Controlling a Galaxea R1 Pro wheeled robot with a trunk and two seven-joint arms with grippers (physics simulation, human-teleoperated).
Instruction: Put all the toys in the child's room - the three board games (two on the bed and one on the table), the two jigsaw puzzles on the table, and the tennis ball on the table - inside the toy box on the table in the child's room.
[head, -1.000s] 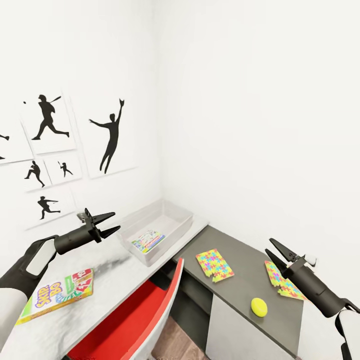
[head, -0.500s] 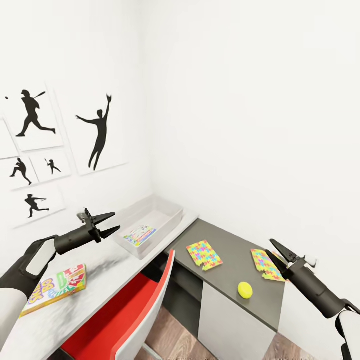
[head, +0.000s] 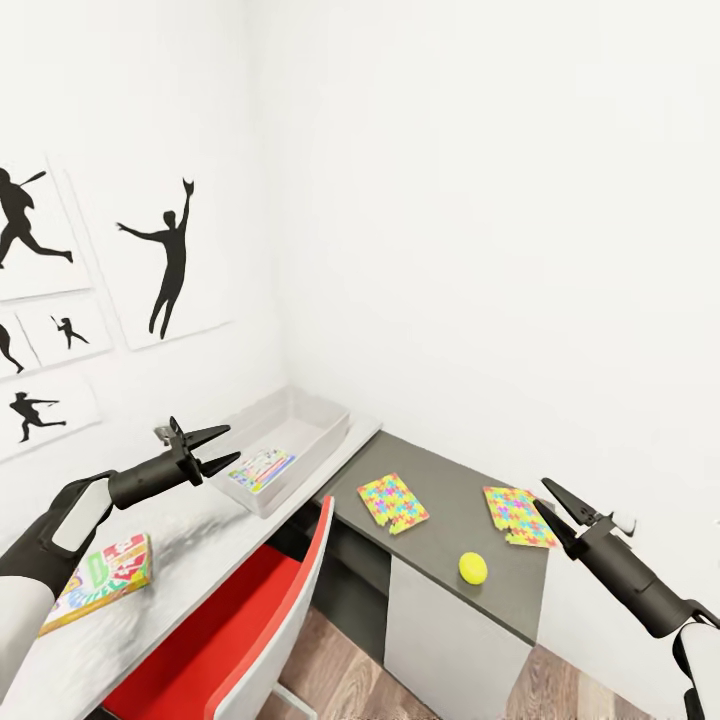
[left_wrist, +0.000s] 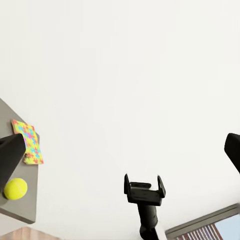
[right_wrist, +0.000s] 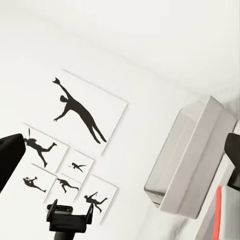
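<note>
My left end effector (head: 222, 447) hangs above the pale tabletop (head: 200, 545) with its fingers spread apart and nothing between them. My right end effector (head: 556, 504) hovers past the dark grey cabinet (head: 450, 530), its fingers also apart and empty. The toy box (head: 300, 440) sits at the far corner of the tabletop against the wall, with a flat colourful box (head: 262, 468) lying inside it. The Skip-Bo game (head: 100, 578) lies flat on the tabletop near my left forearm. On the cabinet, two jigsaw puzzles (head: 392, 502) (head: 517, 516) lie flat and well apart, with the tennis ball (head: 473, 568) near the front edge between them. A red chair (head: 250, 630) stands in front of the tabletop.
</note>
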